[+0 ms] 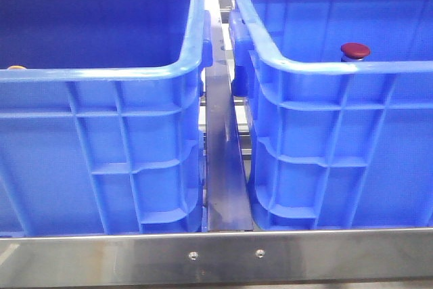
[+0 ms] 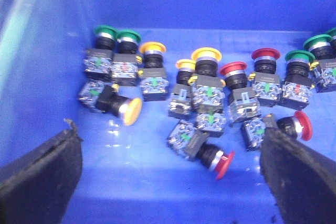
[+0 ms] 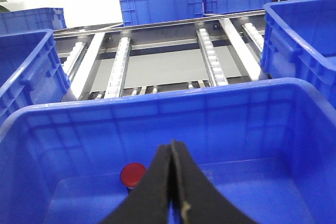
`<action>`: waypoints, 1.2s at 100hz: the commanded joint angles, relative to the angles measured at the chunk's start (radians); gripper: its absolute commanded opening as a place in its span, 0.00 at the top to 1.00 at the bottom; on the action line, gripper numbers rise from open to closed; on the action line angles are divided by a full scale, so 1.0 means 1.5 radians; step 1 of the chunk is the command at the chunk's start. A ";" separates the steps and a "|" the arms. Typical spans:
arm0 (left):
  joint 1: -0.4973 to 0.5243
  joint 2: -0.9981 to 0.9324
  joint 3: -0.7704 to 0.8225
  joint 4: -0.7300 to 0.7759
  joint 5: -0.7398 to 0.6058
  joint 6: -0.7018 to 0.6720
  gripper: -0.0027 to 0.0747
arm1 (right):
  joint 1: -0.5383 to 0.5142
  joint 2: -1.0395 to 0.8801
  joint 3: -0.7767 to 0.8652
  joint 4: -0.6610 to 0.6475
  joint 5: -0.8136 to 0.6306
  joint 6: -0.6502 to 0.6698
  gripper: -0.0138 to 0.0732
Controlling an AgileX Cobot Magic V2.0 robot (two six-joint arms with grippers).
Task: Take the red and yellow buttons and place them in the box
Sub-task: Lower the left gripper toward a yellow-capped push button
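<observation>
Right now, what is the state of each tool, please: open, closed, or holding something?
Left tool: open, holding nothing, above the buttons in the crate.
Right tool: closed, nothing visible between its fingers.

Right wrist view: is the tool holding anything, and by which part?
Nothing held. The right tool is shut on itself, empty, above the crate floor; a red button stands apart below.
</observation>
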 commanded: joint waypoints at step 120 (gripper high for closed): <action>-0.005 0.539 -0.248 -0.060 -0.082 0.069 0.12 | -0.002 -0.003 -0.019 -0.007 0.034 -0.005 0.96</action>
